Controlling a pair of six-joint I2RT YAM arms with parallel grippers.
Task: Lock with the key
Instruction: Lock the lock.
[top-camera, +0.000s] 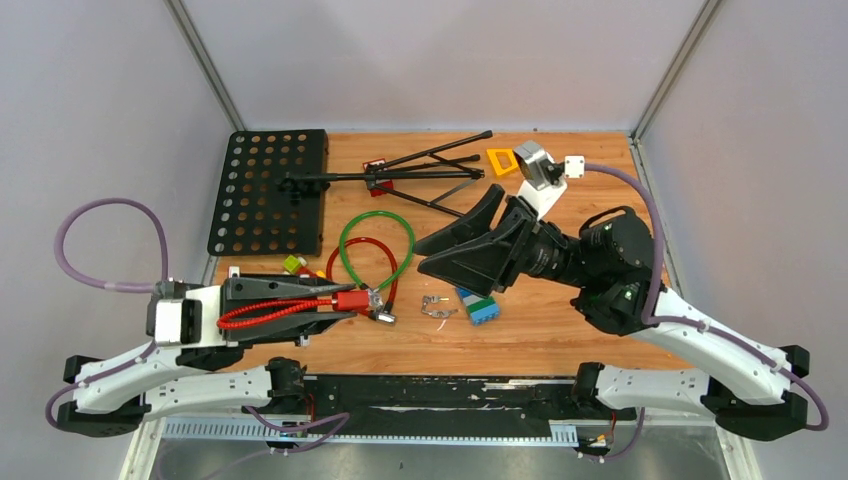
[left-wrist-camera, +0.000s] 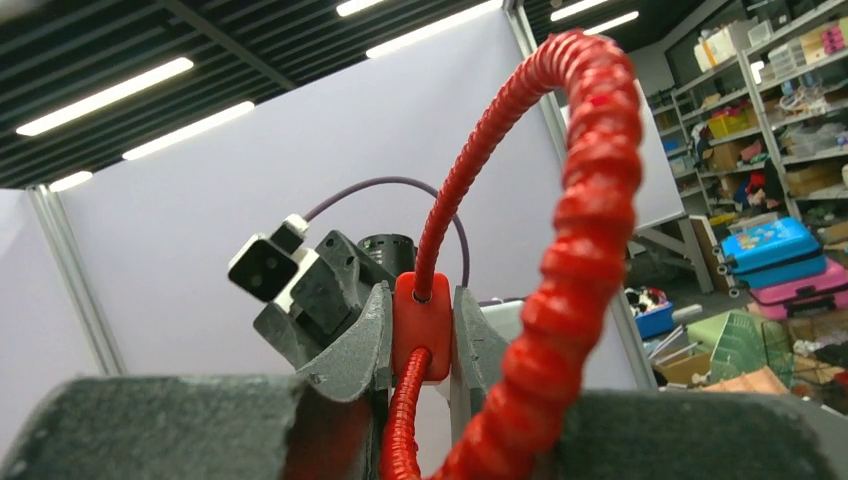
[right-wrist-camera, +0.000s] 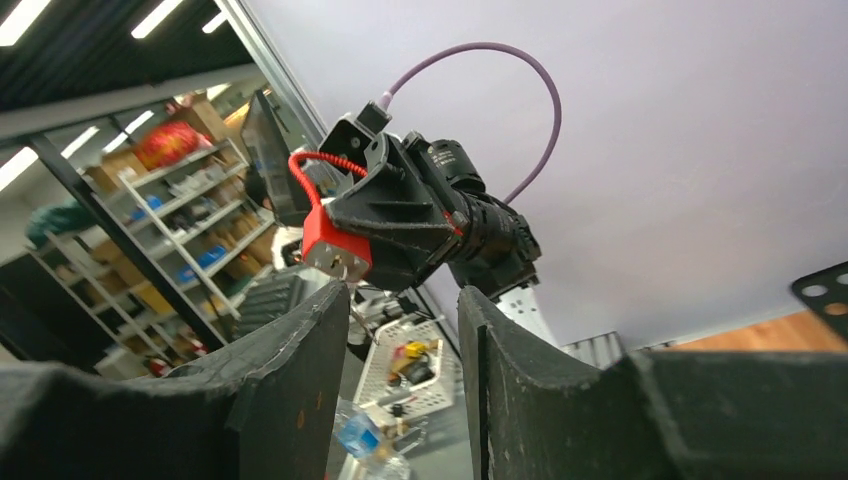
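My left gripper is shut on the body of a red cable padlock, whose ribbed red cable loops back over the fingers. In the left wrist view the lock body sits squeezed between both fingers. A small silver piece hangs at the lock's right end. A small silver key bunch lies on the table to the right of it. My right gripper is open and empty, pointing left at the lock. The right wrist view shows the lock just beyond its fingertips.
A black perforated plate lies at the back left, with an open black tripod stand beside it. Green and red cable loops lie mid-table. A blue and green block and a yellow piece are also on the wood.
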